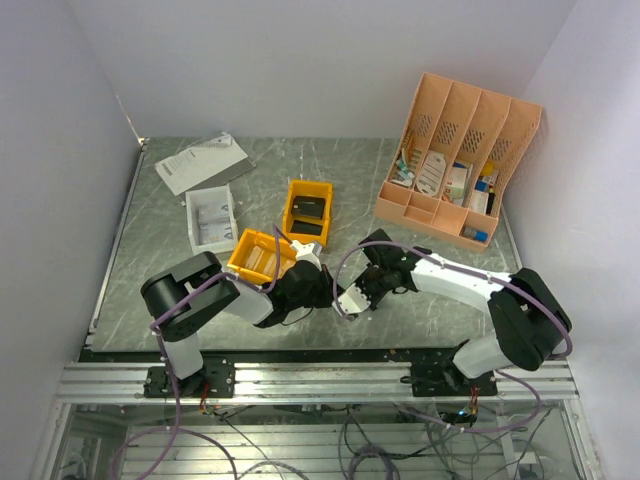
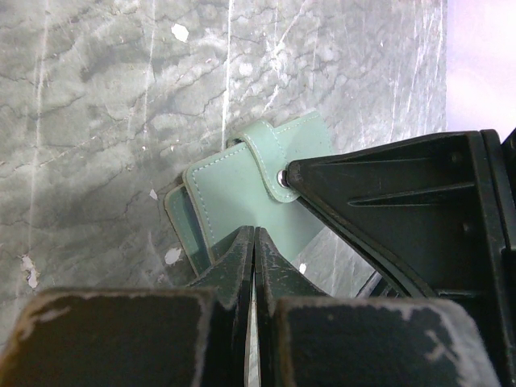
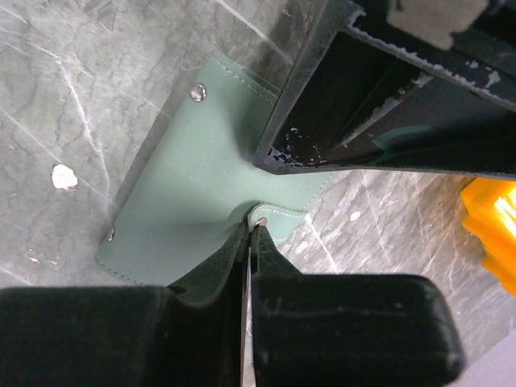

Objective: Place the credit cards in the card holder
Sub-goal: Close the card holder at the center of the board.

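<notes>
1. The card holder (image 2: 242,193) is at the middle of the tabletop (image 2: 97,121), toward its near edge, between the two arms. Its grey-green outside faces up.
2. The left tool (image 2: 254,235) is closed, its tips pinching the card holder's edge.
3. The right tool (image 3: 248,232) is closed too, clamped on the snap strap (image 3: 274,216).
4. Whether the card holder rests on the tabletop or is lifted off it, I cannot tell.
5. An orange bin (image 1: 258,258) stands just left of the left tool, and a peach organiser (image 1: 455,160) stands far right.
</notes>
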Robot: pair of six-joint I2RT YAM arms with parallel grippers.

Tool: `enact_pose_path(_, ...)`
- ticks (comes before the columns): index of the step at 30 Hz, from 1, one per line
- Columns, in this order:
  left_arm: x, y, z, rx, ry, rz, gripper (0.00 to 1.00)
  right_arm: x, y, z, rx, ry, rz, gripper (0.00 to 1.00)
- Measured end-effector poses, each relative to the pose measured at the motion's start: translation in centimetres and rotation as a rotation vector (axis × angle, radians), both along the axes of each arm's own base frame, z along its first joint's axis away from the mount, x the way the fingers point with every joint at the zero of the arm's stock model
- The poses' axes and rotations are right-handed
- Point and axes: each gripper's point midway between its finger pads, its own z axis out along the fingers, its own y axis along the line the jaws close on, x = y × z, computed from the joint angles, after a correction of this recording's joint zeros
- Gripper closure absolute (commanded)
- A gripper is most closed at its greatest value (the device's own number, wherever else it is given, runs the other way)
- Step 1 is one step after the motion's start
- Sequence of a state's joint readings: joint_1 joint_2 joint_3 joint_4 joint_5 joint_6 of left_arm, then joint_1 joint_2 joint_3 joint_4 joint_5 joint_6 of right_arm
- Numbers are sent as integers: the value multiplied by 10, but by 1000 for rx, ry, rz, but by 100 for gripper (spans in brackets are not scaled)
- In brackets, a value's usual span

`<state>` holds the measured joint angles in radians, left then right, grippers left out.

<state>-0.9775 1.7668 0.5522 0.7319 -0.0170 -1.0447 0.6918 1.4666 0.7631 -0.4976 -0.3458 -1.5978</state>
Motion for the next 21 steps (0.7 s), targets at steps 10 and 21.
enact_pose_path(10,1,-3,0,-12,2,-6,93,-2,-4,-1,-39,-34,24,100)
enact_pose_path(21,1,-4,0,-20,7,-9,93,-6,-3,-5,-94,-113,78,100)
